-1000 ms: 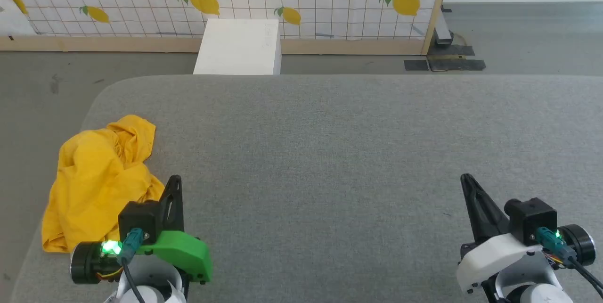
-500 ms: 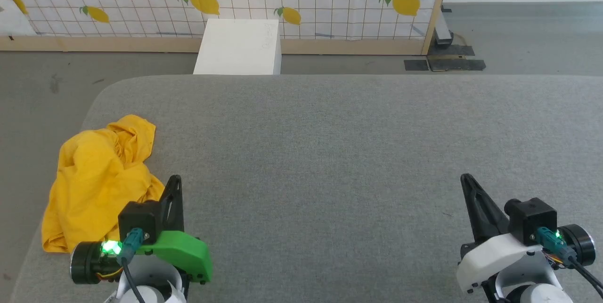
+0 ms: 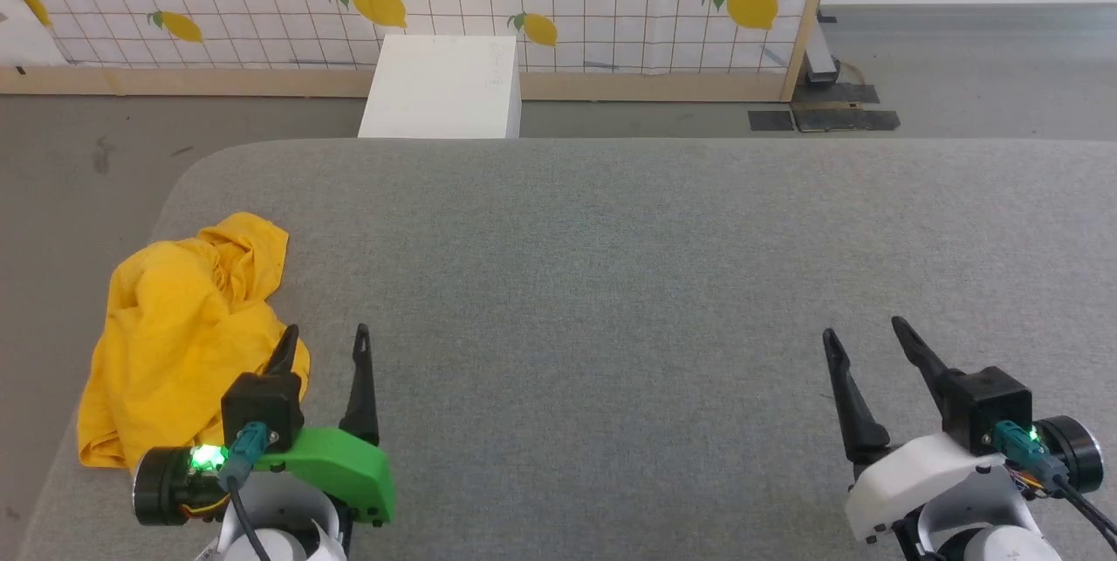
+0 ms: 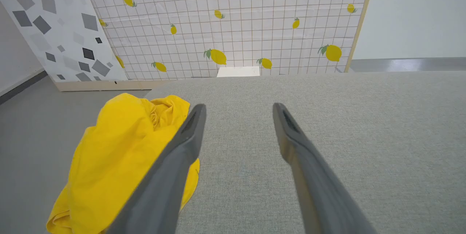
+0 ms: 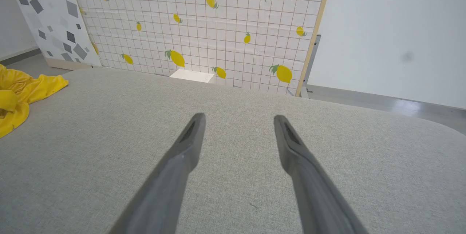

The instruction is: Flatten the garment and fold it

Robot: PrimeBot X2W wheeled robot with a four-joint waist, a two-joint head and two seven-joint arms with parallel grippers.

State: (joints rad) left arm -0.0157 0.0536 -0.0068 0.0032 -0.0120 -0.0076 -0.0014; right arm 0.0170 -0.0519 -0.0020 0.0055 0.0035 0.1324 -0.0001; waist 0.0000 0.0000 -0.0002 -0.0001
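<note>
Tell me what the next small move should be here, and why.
Probably the left gripper should swing left and dip onto the shirt to pinch an edge. Its jaws stand open, it holds nothing, and the shirt lies crumpled right beside it at the left end of the table. The right gripper, also open, is far across the table from the shirt.

Light: bright, even, white, diffuse; shadows faint.
Head view sharp throughout. Wrist views wide-angle, stretched toward the edges; fingers (image 4: pixel 171 175) soft and out of focus near the lens. Pale glare patch on floor (image 5: pixel 404 107). Green lamp (image 3: pixel 207 457) blown out to white at centre.
</note>
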